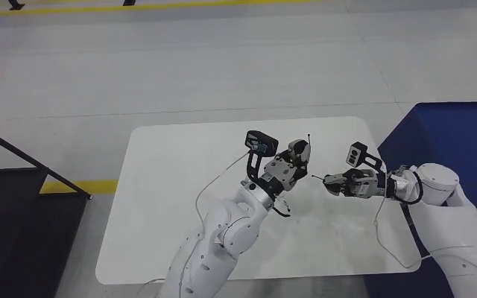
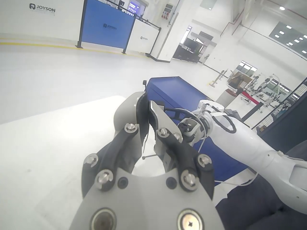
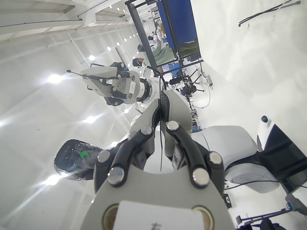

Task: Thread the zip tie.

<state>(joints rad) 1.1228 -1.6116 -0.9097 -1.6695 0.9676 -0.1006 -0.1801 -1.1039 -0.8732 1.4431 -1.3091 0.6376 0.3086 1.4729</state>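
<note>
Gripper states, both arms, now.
Left gripper: closed on the zip tie.
Right gripper: closed, also pinching the zip tie's thin black strap.

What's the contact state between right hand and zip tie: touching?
Touching. The right wrist view shows the right hand shut on the zip tie, with the thin black strap clamped inside it.

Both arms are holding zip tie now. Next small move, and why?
Probably ease the right gripper toward the left gripper and turn its free tip to line up with the left's end. Both are shut on thin black zip tie above the table. In the top view the two protruding ends stand apart and point different ways. Which end carries the head I cannot tell.
</note>
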